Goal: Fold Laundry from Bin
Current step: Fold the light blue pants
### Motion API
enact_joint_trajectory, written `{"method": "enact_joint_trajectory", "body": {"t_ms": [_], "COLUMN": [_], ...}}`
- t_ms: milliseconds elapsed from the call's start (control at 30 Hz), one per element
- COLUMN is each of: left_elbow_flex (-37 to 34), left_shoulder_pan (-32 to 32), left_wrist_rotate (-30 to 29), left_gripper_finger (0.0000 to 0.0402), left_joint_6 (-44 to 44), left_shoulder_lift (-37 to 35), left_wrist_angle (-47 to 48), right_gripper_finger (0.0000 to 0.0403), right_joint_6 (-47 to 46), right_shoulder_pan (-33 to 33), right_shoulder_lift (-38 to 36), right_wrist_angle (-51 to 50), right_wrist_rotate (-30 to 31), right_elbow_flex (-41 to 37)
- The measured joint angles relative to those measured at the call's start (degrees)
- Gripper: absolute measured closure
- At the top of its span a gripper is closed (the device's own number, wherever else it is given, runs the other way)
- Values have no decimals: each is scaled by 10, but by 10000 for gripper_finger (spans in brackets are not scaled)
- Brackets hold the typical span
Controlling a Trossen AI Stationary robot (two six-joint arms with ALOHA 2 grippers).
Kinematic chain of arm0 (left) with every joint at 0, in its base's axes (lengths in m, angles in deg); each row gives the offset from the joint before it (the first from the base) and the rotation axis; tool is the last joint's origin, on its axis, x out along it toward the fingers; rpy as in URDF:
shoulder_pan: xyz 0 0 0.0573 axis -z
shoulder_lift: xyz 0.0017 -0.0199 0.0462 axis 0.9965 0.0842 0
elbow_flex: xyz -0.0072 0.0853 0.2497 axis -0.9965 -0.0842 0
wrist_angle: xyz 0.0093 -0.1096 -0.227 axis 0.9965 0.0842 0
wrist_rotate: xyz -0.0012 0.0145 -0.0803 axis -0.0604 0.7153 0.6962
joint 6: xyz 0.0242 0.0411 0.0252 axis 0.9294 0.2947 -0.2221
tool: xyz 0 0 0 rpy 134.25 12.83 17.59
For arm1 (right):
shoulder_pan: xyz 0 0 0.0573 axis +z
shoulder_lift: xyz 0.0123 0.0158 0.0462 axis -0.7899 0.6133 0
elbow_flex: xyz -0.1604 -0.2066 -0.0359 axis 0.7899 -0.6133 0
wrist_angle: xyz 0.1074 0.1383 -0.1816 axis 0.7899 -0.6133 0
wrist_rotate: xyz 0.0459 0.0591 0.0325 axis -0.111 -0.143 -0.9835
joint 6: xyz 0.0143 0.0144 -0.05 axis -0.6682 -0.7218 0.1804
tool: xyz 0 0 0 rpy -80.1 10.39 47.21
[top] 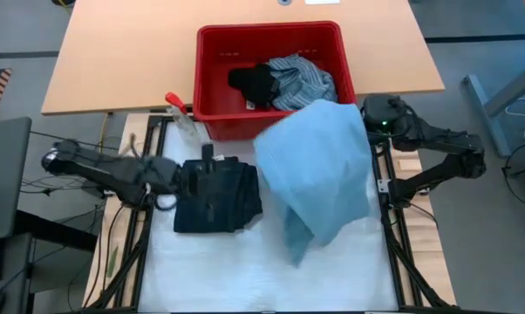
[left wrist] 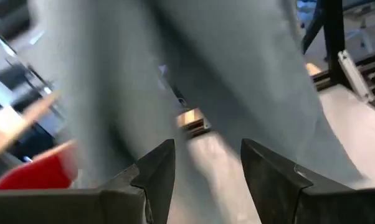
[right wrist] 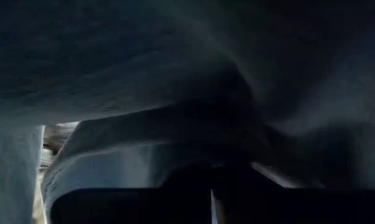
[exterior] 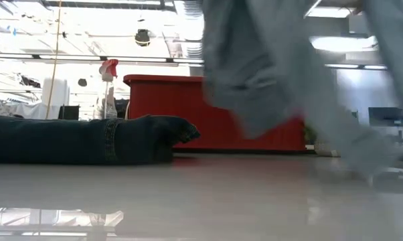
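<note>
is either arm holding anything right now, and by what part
The right end effector is shut on the light blue garment, gripping near its top edge and lifting it. The left end effector is open, holding nothing.

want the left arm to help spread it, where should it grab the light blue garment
Probably the free lower corner of the light blue garment, which trails toward the table's front. Come from the left, where the left gripper has open fingers facing the hanging cloth.

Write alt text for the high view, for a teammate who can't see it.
The right gripper, hidden under the cloth, holds a light blue garment lifted beside the red bin, which holds a striped shirt. The left gripper hovers over a folded dark navy piece.
</note>
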Motion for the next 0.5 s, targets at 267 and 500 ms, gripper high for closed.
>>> {"method": "enact_joint_trajectory", "body": {"t_ms": [267,500], "left_elbow_flex": [-58,-59], "left_shoulder_pan": [76,74], "left_wrist_rotate": [-101,-99], "left_gripper_finger": [231,231], "left_joint_6": [-6,-75], "left_shoulder_lift": [3,7], "left_wrist_angle": [-119,-119], "right_gripper_finger": [383,383], "right_joint_6": [-31,-34], "right_shoulder_pan": [-8,-17], "right_shoulder_lift": [6,27], "right_wrist_angle": [39,91], "right_wrist_rotate": [116,176], "right_elbow_flex": [-44,-59]}}
